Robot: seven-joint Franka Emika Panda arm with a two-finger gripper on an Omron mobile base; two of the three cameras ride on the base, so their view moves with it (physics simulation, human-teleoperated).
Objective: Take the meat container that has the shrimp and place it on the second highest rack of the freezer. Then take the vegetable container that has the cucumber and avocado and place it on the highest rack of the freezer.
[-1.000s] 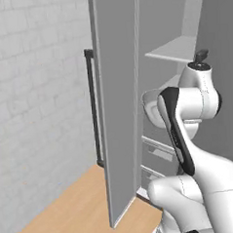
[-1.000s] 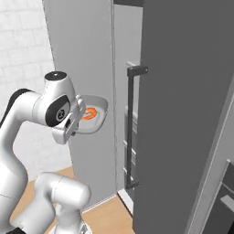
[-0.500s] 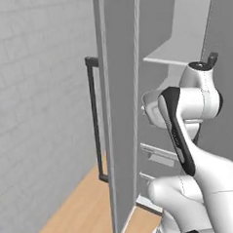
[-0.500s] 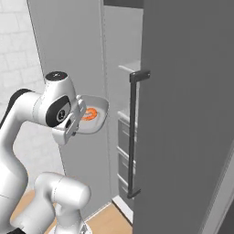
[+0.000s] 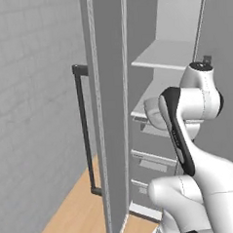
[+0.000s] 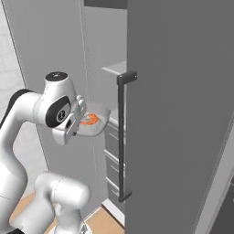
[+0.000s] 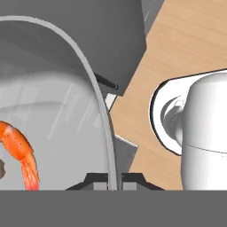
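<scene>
The shallow pale-grey rounded meat container (image 6: pixel 97 122) carries an orange-pink curled shrimp (image 7: pixel 18 150); the end effector (image 7: pixel 114 179) pinches its rim

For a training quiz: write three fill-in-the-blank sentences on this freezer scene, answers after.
1. The gripper is shut on the rim of the meat ____.
2. The shrimp in the tray is ____ in colour.
3. The freezer door stands ____.
Answers: container; orange; open

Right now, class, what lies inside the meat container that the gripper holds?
Inside the meat container lies one orange shrimp. The gripper clamps its rim. In the right base view, the robot's hand covers part of the container.
</scene>
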